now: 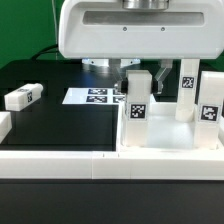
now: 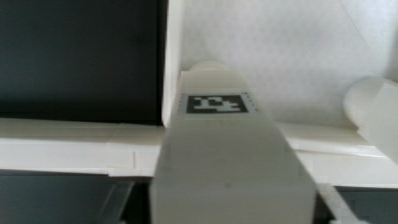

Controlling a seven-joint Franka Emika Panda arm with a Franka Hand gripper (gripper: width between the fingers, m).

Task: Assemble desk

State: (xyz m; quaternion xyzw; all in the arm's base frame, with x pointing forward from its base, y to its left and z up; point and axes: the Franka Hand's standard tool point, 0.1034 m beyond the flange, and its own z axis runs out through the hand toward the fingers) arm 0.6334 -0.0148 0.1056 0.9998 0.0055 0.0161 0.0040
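Note:
The desk top [image 1: 170, 152] lies at the exterior view's right, near the front, and fills the pale area [image 2: 294, 45] of the wrist view. A square white leg [image 1: 137, 100] with a tag stands upright at the top's near left corner. My gripper [image 1: 134, 70] reaches down over its upper end. In the wrist view the leg [image 2: 222, 150] runs up the middle between the two dark fingers [image 2: 121, 198], which press against its sides, so my gripper [image 2: 222, 208] is shut on it. Two more tagged legs [image 1: 186, 85] [image 1: 210, 108] stand upright on the top.
A loose tagged leg [image 1: 22, 97] lies on the black table at the exterior view's left. The marker board [image 1: 95, 97] lies flat behind the gripper. A long low white rail [image 1: 70, 166] runs along the front edge.

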